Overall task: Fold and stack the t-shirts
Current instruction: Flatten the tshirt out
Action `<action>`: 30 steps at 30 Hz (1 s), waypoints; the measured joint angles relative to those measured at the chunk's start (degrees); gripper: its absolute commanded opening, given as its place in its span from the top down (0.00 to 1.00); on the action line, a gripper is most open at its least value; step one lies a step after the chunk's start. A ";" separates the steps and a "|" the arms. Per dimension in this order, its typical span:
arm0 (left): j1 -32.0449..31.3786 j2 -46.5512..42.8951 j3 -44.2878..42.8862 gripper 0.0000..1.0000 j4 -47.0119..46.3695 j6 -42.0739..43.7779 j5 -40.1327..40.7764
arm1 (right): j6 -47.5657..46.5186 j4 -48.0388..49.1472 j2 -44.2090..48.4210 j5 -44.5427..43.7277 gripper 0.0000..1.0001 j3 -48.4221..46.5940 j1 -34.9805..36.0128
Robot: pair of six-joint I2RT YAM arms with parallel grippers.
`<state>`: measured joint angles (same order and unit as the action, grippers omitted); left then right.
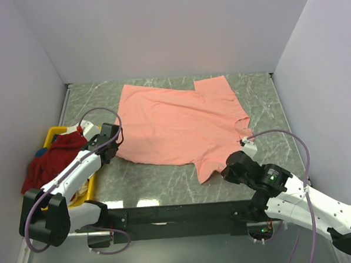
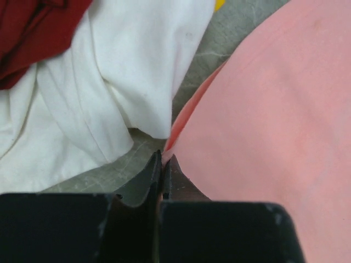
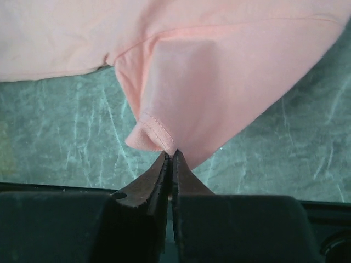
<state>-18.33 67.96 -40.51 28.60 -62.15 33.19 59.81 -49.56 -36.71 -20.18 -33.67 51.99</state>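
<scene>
A salmon-pink t-shirt (image 1: 178,122) lies spread on the marble table. My left gripper (image 1: 113,139) is shut on its near left corner; in the left wrist view the pink cloth (image 2: 274,120) is pinched at the left gripper's (image 2: 163,159) tips. My right gripper (image 1: 229,167) is shut on the hem of the near sleeve, and the right wrist view has that sleeve (image 3: 192,93) lifted slightly at the right gripper's (image 3: 171,155) tips. A dark red t-shirt (image 1: 50,161) is heaped in the bin. A white t-shirt (image 2: 98,98) lies beside the dark red one (image 2: 33,33).
A yellow bin (image 1: 51,137) sits at the table's left edge, holding the other shirts. White walls close in the left, back and right. The black mounting rail (image 1: 174,214) runs along the near edge.
</scene>
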 measured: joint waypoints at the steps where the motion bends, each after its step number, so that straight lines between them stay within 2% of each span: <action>1: 0.50 -0.28 0.00 0.99 0.04 0.15 -0.28 | 0.68 -0.74 0.37 0.00 0.89 0.07 0.00; 4: 2.47 -0.92 -0.02 0.99 0.26 0.57 -1.31 | 2.95 -3.28 1.88 -0.04 0.60 0.37 0.00; 5: 3.15 -1.14 -0.09 0.99 0.33 0.66 -1.97 | 3.89 -4.09 2.36 -0.09 0.35 0.37 0.00; 7: 3.93 -1.40 -0.61 0.99 0.74 0.94 -2.82 | 5.03 -5.03 3.80 -0.35 0.21 0.37 0.00; 8: 4.02 -1.40 -1.18 0.99 1.05 1.05 -3.19 | 5.92 -5.40 4.57 -0.39 0.18 0.37 0.00; 14: 4.04 -1.38 -5.38 0.99 1.53 1.51 -4.37 | 9.97 -6.14 5.90 -3.04 0.15 0.13 -0.83; 18: 4.28 -1.38 -7.04 0.99 1.95 1.95 -4.79 | 6.27 -4.72 0.31 -2.51 0.15 -1.33 -10.12; 22: 4.57 -1.46 -7.30 0.99 2.60 2.78 -5.16 | -0.83 -0.11 -5.73 1.97 0.15 -1.42 -25.55; 27: 4.70 -2.14 -7.30 0.99 2.69 2.97 -5.97 | -3.98 1.84 -6.12 5.73 0.17 0.11 -31.89; 30: 4.74 -2.73 -7.04 0.99 2.32 2.95 -6.54 | -3.67 2.08 -4.76 9.22 0.24 2.29 -32.79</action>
<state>-13.58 65.23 -47.55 30.92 -59.20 26.65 56.14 -47.48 -41.47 -10.96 -31.38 19.20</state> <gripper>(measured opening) 0.033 0.791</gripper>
